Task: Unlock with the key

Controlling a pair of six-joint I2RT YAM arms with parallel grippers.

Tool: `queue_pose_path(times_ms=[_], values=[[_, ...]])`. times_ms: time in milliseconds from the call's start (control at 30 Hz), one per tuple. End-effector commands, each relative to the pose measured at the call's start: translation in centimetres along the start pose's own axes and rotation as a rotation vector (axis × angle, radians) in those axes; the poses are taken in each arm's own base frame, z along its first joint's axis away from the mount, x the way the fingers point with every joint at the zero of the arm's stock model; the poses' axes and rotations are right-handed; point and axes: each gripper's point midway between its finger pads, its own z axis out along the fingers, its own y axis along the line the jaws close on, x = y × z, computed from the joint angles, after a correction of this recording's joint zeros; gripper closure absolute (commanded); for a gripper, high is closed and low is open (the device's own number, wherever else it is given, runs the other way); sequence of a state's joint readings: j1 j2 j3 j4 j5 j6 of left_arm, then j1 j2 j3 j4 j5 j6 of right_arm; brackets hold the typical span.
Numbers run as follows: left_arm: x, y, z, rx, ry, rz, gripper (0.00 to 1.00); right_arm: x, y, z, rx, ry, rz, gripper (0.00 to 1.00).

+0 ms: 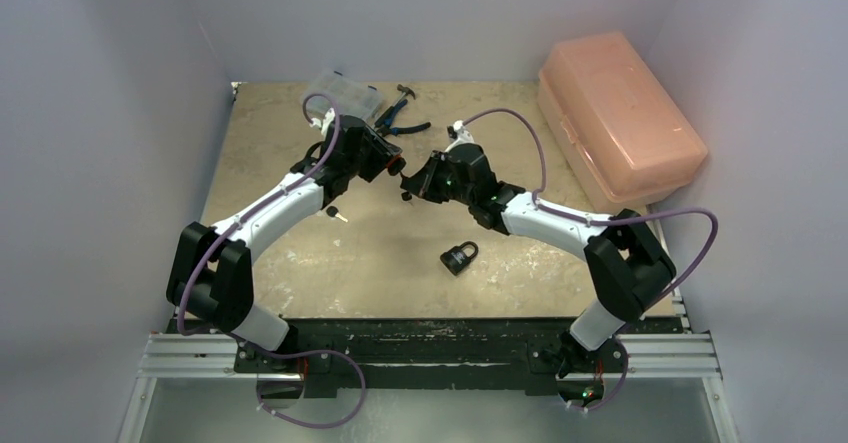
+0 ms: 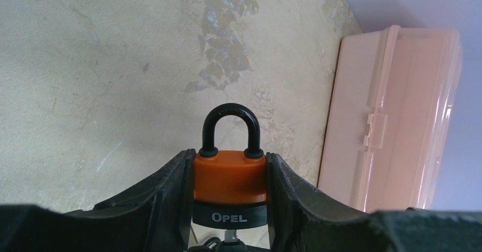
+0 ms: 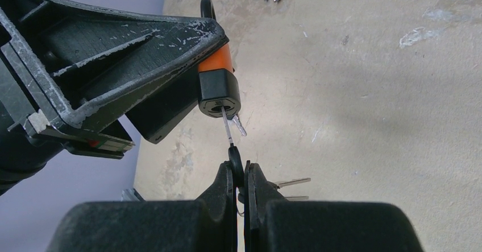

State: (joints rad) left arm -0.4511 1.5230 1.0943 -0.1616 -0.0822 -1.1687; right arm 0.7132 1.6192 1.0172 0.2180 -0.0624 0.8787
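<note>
Orange padlock (image 2: 229, 178): clamped by left gripper (image 2: 229, 157) | key (image 3: 228, 129): pinched by right gripper (image 3: 240, 175), seemingly inserted | risk: skewed twist, bending

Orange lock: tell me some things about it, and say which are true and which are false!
1. The left tool holds the orange lock. True.
2. The lock is already open. False: its loop is shut, both ends down in the body.
3. The right tool pinches a key, tip at the keyhole. True.
4. It is the only lock here. False: a black lock lies on the table.
</note>
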Motion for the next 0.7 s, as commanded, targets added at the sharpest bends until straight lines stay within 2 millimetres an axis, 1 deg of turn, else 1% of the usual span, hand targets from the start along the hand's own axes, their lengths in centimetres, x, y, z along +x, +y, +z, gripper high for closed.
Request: queue_pose_path(times_ms=[0,100,233,400,533,667], values=[[0.9,-1.9,-0.8,0.052,0.053,-0.001,1.00,-5.0,3.7,0.2,-0.076,-0.157,0.016,1.00],[1.0,-1.8,-0.7,0.050,0.056,-0.001,1.00,-4.9,3.3,0.5,-0.044,-0.147,0.040,1.00],[1.0,-1.9,-0.7,0.051,0.057,-0.003,1.00,-5.2,3.6,0.6,-0.045,-0.151,0.048,1.00],[1.0,-1.9,-0.8,0.053,0.057,-0.003,1.00,-5.9,3.8,0.3,-0.041,-0.178,0.050,1.00],[1.0,-1.9,-0.7,0.053,0.061,-0.003,1.00,-6.1,3.7,0.2,-0.036,-0.190,0.053,1.00],[1.2,-2.1,-0.7,0.064,0.068,-0.002,1.00,-5.4,4.9,0.2,-0.102,-0.148,0.081,1.00]])
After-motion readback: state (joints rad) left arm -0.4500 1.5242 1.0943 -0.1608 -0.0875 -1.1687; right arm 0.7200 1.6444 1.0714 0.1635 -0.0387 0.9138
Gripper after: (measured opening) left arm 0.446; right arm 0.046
